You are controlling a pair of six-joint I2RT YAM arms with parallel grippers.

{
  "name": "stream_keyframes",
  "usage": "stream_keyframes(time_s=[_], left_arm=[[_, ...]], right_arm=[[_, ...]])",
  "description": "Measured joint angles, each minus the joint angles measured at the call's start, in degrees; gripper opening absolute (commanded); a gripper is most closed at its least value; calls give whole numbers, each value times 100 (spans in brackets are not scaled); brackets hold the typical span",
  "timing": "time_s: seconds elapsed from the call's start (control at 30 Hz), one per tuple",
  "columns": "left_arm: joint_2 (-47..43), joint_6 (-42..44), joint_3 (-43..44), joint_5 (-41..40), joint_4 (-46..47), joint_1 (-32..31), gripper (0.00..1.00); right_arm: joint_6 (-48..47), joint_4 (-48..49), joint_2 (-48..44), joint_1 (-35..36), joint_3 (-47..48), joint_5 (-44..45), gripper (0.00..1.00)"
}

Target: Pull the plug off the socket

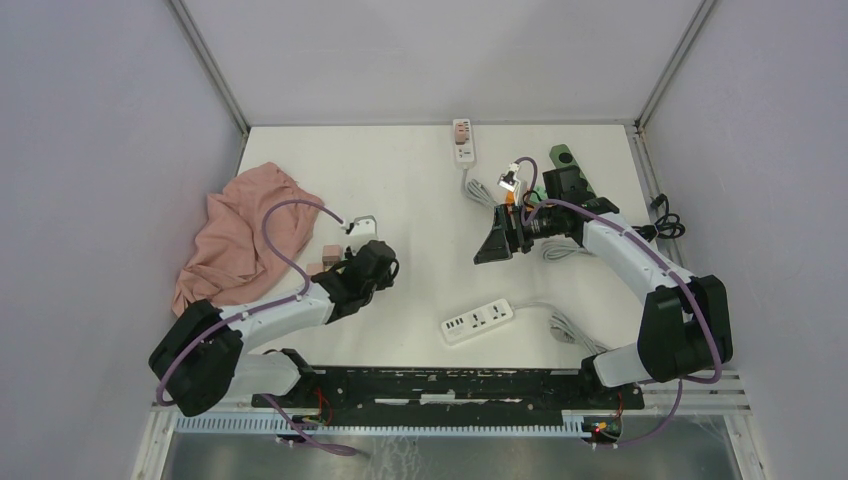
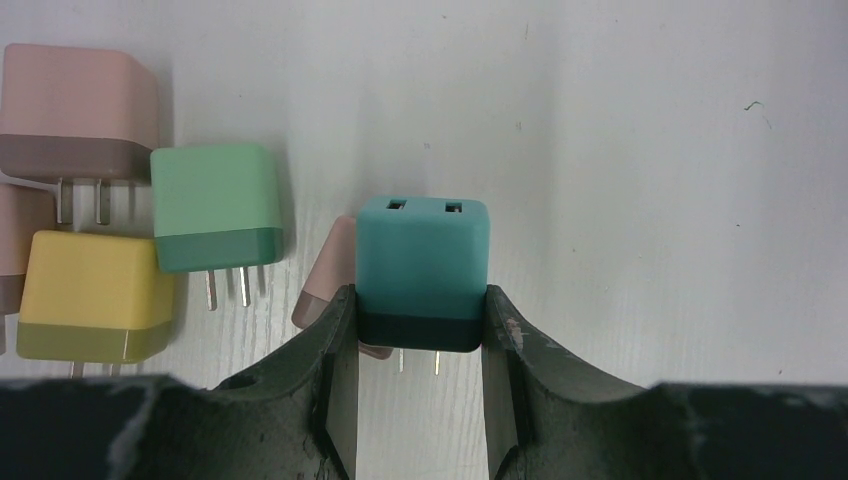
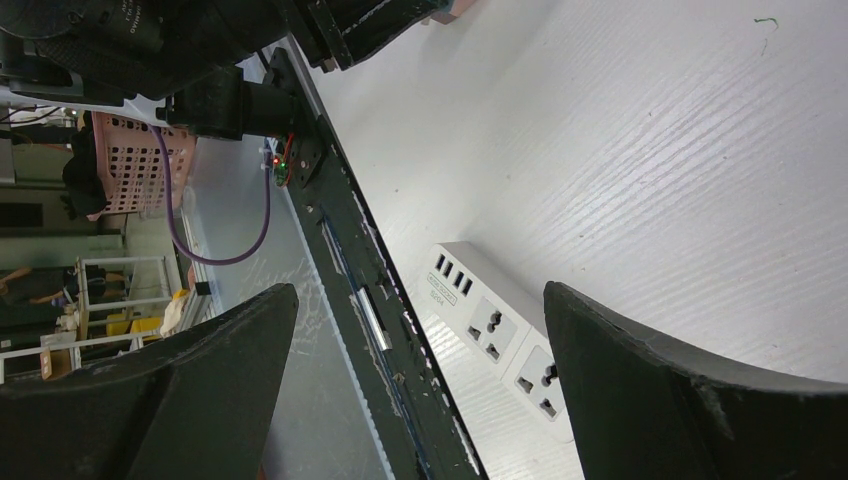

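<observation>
With the right claw (image 1: 490, 240) gaping empty, the teal plug (image 2: 422, 250) is being pinched by the left claw (image 2: 420, 330) and should be lowered gently onto bare desk (image 2: 650, 150).

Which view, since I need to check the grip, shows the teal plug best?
Left wrist: the teal plug sits centred, its dark base clamped by the left gripper, prongs visible. Top external hides it under that arm; right wrist shows a power strip, not the plug.
</observation>
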Motion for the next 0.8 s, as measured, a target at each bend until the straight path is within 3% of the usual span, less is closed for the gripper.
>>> stream_keyframes(time_s=[0.27,0.53,0.63,0.8], left_arm=[[13,-76,0,-168,-33,96,8],[-63,-79,-2,-345,-188,323,19],[-31,-79,0,-339,-208,496,26],[109,-83,48,-337,-205,601,46]], right_arm=[[0,0,0,-2,0,0,100],[-2,0,0,-4,0,0,100],[-2,0,0,-4,0,0,100],[-13,-2,0,-7,0,2,100]])
